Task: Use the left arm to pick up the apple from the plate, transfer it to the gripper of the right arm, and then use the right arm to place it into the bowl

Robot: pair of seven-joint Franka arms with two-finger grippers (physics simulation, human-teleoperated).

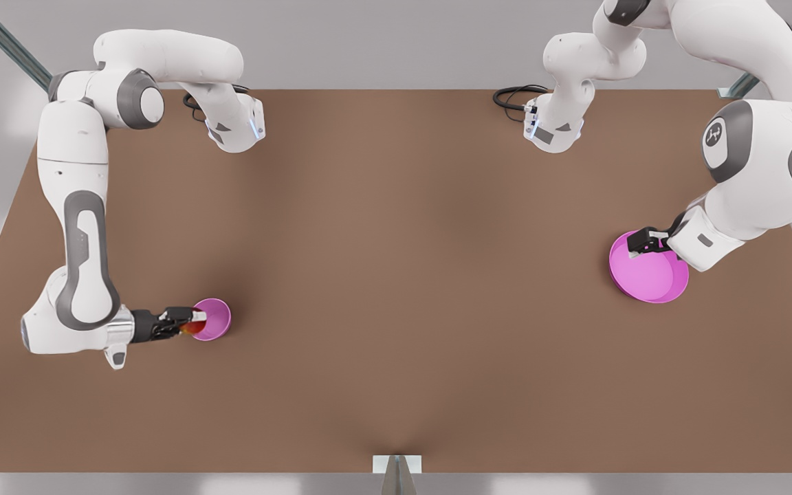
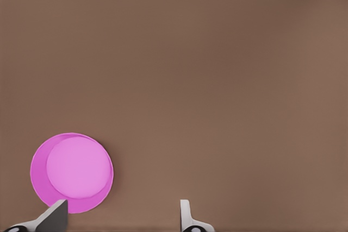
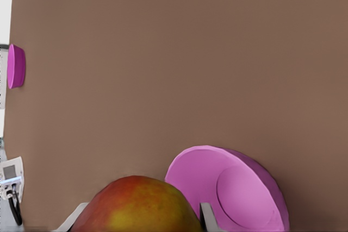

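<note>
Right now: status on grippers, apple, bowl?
Right gripper shut on apple, at the bowl rim. Left gripper open, empty, waiting over plate. Nothing in the way.

Apple: I see 1 small round red apple with a yellowish patch (image 3: 136,206) gripped between the right gripper (image 1: 188,322) fingers, at the bowl's rim.
Bowl: small deep round pink bowl (image 1: 213,319), upright on the front view's left.
Plate: wide shallow magenta-pink dish (image 1: 650,275), flat on the front view's right, under the left gripper (image 1: 645,242), whose fingers are spread.
</note>
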